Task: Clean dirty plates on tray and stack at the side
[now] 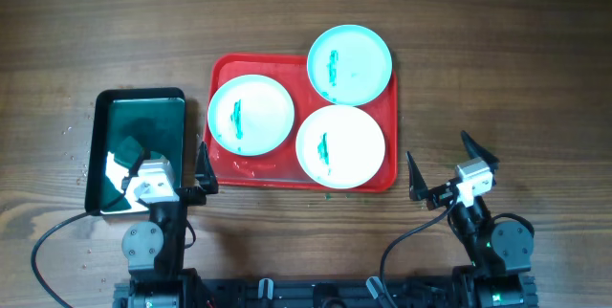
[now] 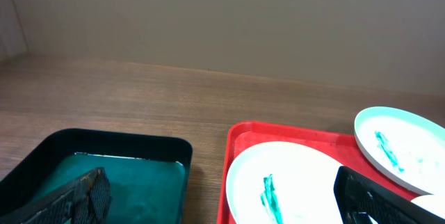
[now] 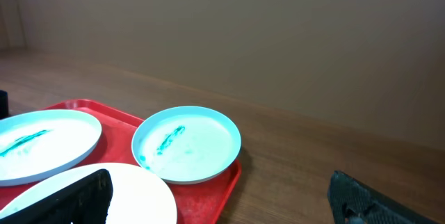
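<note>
The red tray (image 1: 298, 80) lies at the table's middle and holds three plates, each with a teal smear: the left plate (image 1: 251, 114), the pale cyan far plate (image 1: 349, 63) and the near right plate (image 1: 340, 145). My left gripper (image 1: 163, 169) is open and empty, raised at the tray's front left corner, between the tray and the basin. My right gripper (image 1: 447, 163) is open and empty, just right of the tray's front right corner. The left wrist view shows the left plate (image 2: 292, 175) and the tray (image 2: 278, 132). The right wrist view shows the cyan plate (image 3: 188, 144).
A black basin (image 1: 137, 98) with green inside stands left of the tray, and it also shows in the left wrist view (image 2: 118, 147). Bare wooden table lies right of the tray and along the back.
</note>
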Available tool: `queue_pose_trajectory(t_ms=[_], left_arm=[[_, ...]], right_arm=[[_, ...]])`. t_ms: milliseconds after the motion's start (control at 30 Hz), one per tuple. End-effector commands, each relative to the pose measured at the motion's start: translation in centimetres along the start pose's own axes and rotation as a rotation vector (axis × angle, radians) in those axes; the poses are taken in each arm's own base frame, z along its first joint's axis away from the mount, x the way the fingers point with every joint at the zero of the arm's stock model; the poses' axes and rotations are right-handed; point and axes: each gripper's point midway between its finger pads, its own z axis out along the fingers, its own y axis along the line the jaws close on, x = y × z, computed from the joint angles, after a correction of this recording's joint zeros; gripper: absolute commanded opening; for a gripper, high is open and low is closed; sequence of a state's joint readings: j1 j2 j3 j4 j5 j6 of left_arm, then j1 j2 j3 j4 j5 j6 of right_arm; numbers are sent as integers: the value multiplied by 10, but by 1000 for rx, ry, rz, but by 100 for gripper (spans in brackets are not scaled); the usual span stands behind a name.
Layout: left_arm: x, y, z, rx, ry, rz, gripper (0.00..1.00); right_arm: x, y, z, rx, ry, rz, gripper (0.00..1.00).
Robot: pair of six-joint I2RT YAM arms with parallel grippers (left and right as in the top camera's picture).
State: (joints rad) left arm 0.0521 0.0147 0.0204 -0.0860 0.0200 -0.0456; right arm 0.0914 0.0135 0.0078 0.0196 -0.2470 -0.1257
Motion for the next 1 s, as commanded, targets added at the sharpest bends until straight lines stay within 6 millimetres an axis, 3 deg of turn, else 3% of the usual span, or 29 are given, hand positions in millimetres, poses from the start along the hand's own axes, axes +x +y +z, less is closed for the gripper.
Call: queue_pose_trajectory(t_ms=[0, 733, 967], left_arm=[[2, 1, 0, -6, -3, 13, 100], [2, 2, 0, -13, -4, 13, 100], [-1, 8, 0, -50, -16, 16, 100]], right_arm=[[-2, 4, 0, -19, -10, -7, 100], [-1, 4, 0, -20, -8, -4, 100], [-14, 2, 0, -18, -60, 171, 100]])
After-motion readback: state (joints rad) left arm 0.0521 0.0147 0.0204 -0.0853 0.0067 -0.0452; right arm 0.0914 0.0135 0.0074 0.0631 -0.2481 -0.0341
